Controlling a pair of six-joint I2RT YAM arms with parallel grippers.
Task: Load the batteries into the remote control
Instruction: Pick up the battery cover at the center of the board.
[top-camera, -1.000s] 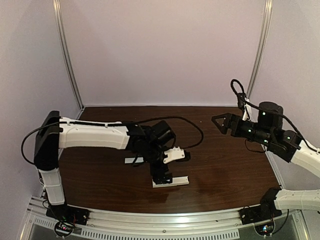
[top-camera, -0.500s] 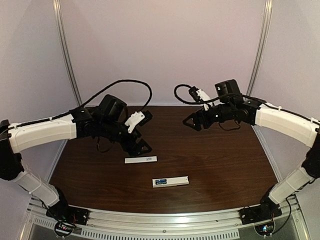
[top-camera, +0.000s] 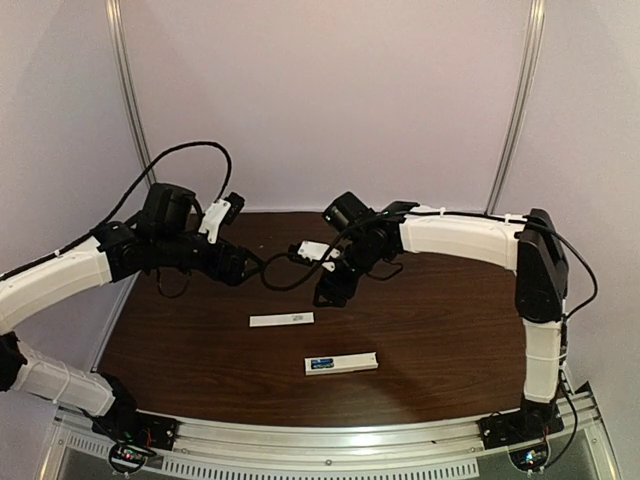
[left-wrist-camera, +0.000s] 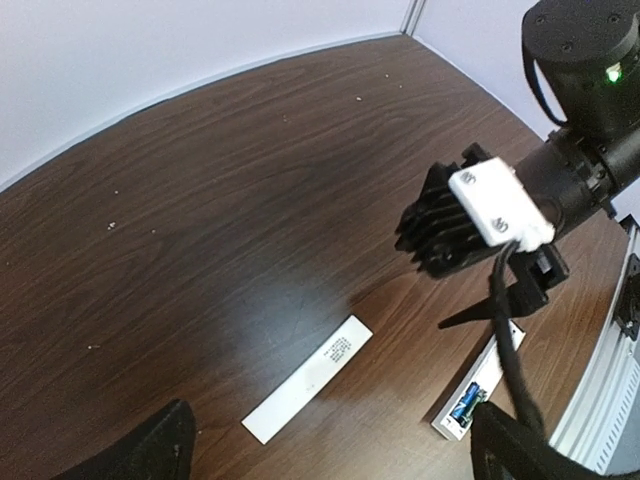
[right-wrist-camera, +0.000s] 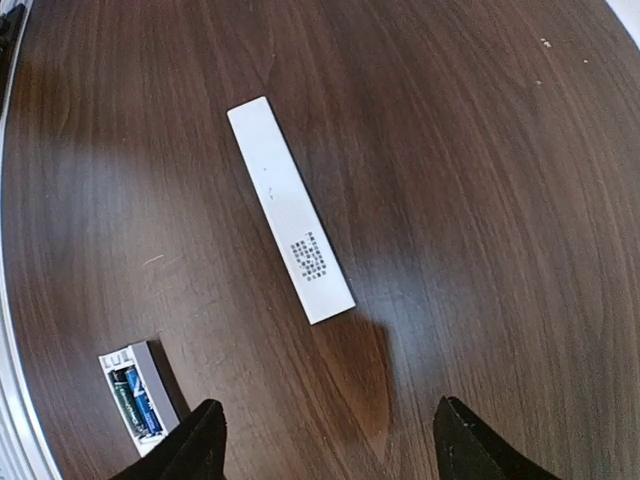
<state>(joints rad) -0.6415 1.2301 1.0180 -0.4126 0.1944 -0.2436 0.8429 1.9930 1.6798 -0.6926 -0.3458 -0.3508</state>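
Note:
The white remote control (top-camera: 345, 363) lies near the front middle of the table, its recess open upward with blue batteries (top-camera: 321, 365) sitting in its left end. In the wrist views the remote control (left-wrist-camera: 481, 390) (right-wrist-camera: 141, 392) shows the batteries (left-wrist-camera: 465, 403) (right-wrist-camera: 134, 400) side by side in the recess. My left gripper (top-camera: 240, 272) (left-wrist-camera: 335, 455) hangs open and empty at the back left. Over the table's middle hovers my right gripper (top-camera: 330, 290) (right-wrist-camera: 330, 445), open and empty, above and behind the flat cover strip (top-camera: 281, 320).
The thin white cover strip (left-wrist-camera: 310, 378) (right-wrist-camera: 290, 222) lies flat on the dark wood table (top-camera: 450, 330), behind and left of the remote, printed patch up. Black cables loop between the two wrists. The right wrist's body (left-wrist-camera: 480, 215) fills the right of the left wrist view.
My left arm has lifted off the remote and drawn back to the rear left. The right arm has swung from the right side to the table's middle, its jaws narrowing somewhat.

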